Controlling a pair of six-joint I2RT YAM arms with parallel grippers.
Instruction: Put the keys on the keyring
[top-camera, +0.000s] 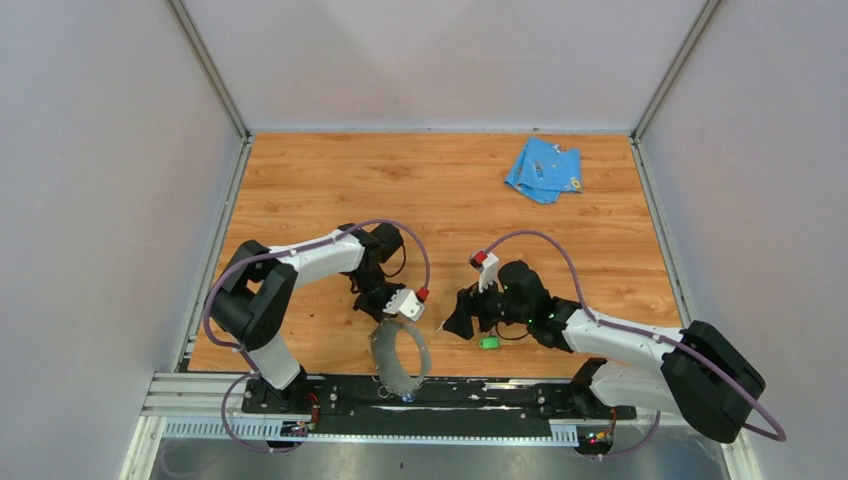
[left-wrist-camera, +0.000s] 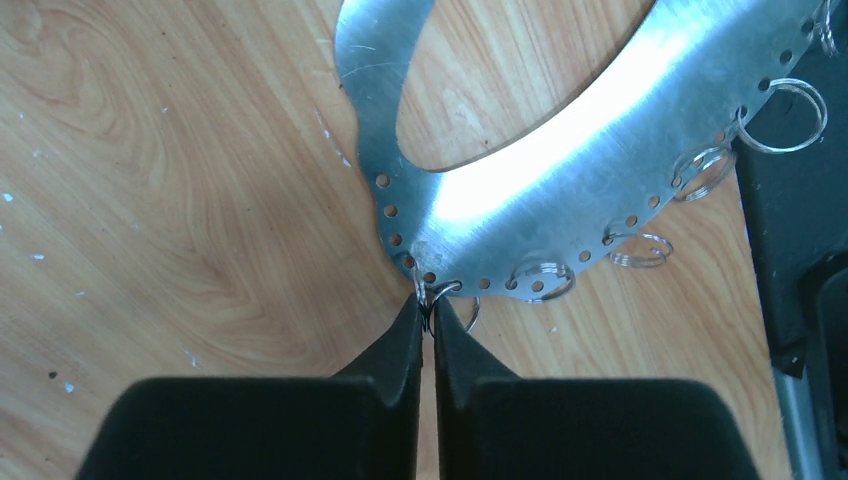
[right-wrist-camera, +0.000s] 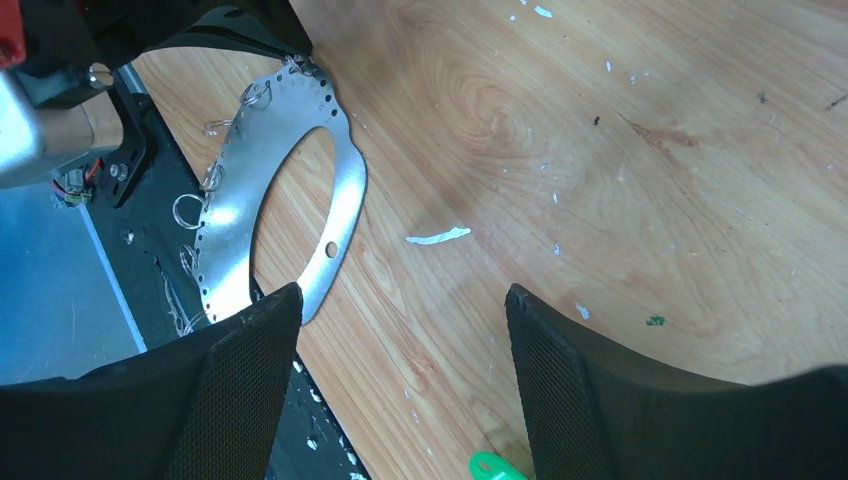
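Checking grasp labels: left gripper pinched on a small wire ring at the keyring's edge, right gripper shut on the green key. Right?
Wrong on the right gripper: it is open, empty, the green key lying on the table by it, per the right wrist view. The left gripper on the small wire ring is correct.

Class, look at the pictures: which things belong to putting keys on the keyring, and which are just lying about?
Belongs to the job: keyring; split ring, pinched by the left gripper; green key, by the open right gripper.
Lying about: blue cloth, far right; white scrap beside the keyring.
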